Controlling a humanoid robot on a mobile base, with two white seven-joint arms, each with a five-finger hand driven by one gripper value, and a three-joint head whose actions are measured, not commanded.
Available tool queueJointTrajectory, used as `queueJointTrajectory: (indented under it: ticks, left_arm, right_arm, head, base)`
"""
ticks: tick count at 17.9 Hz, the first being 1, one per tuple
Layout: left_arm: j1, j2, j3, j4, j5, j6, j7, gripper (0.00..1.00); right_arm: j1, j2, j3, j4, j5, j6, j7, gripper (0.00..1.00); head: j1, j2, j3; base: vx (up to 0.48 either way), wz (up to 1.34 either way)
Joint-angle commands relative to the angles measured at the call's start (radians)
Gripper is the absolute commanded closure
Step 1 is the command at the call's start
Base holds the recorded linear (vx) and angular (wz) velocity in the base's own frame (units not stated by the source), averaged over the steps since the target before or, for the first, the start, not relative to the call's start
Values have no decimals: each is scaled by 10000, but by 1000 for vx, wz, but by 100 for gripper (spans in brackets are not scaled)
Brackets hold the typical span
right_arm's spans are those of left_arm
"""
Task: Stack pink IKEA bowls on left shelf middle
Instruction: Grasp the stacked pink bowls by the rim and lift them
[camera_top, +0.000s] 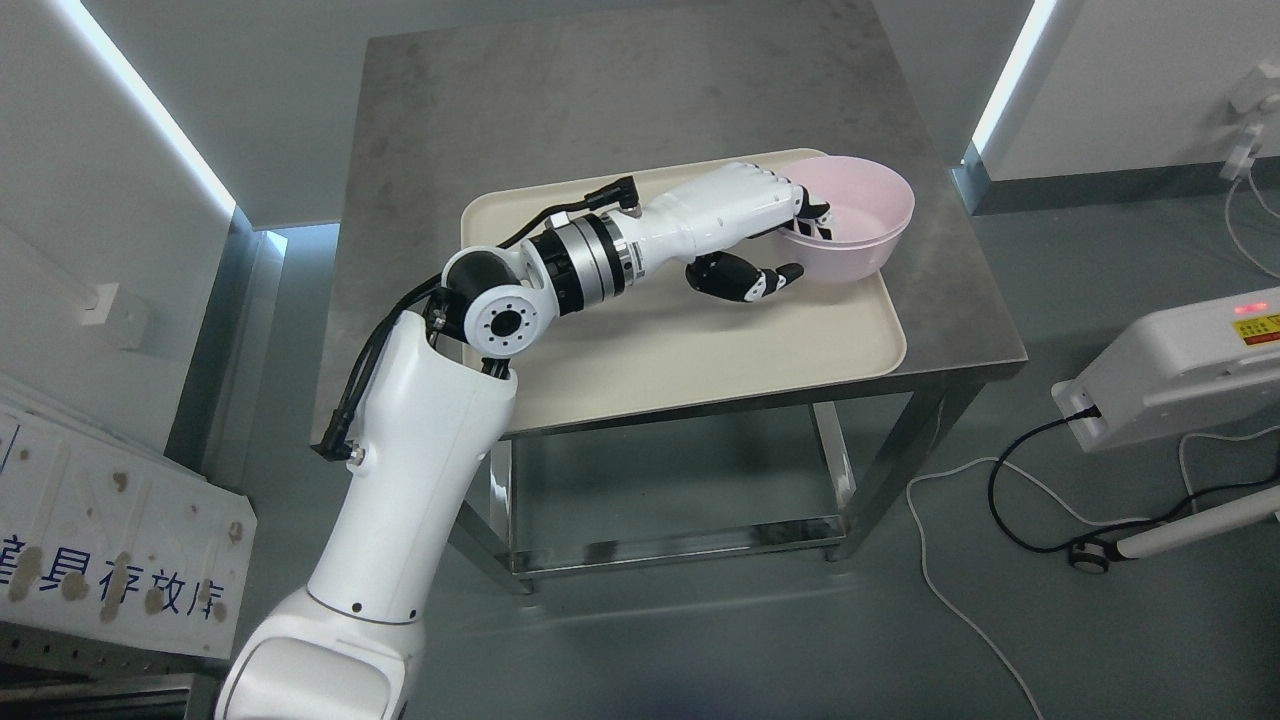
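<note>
A robot's left hand (745, 225) grips the near rim of a pink bowl (855, 215), fingers (815, 222) hooked inside the bowl and thumb (750, 280) curled beneath its outer wall. The bowl sits tilted at the far right corner of a cream tray (700, 350), which rests on a steel table (600, 100) above a grey floor (760, 640).
</note>
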Motion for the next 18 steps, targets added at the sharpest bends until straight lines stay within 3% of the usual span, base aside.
queueJointTrajectory:
  ticks: [1,5,9,18]
  left_arm:
    - [502,175,2065,-1509,1160,-957,-702,99]
    - [1575,175,3108,-2370,1405,-2400,-919,98]
    - [2420,175,3600,-2831,1774,-2616,-919,98]
    - [2559,175,3708,-2878,1805,-3031,-934,97]
  right_arm:
    - [-1,-174,0,0,0,4,-2,0]
    - [-1,-174,0,0,0,4,-2,0]
    - [-1,-174,0,0,0,4,-2,0]
    - [-1,-174,0,0,0,4,-2,0]
  head:
    - [0,0,0]
    - [0,0,0]
    - [0,0,0]
    - [0,0,0]
  base:
    - [0,0]
    - [0,0]
    - [0,0]
    - [-8,6]
